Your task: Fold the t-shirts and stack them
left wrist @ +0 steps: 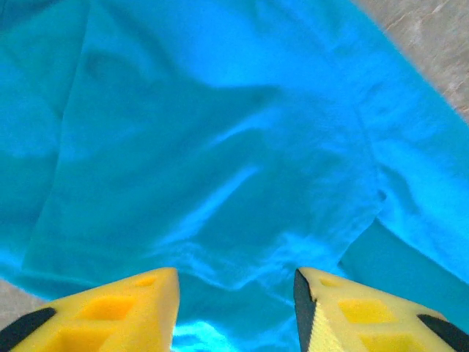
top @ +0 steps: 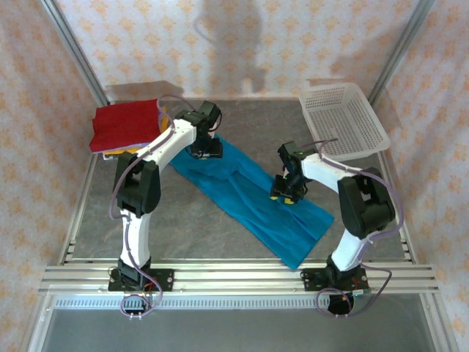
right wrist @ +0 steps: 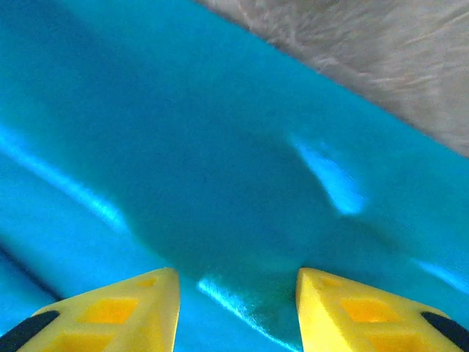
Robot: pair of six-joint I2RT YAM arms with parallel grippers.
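One teal-blue t-shirt [top: 249,194] lies folded into a long strip across the desk [top: 190,227], left tool [top: 204,150] over its far end and right tool [top: 286,194] over its middle, both with fingers apart, while a folded red t-shirt [top: 126,125] sits at far left; cross folds and stacking seemingly remain.

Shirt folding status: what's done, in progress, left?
Done: a red shirt lies folded on an orange shirt at the far left corner. In hand: the teal shirt is folded into a long strip; the left hand and right hand sit over it, fingers apart. Left: fold the strip shorter, probably, and add it to the stack.
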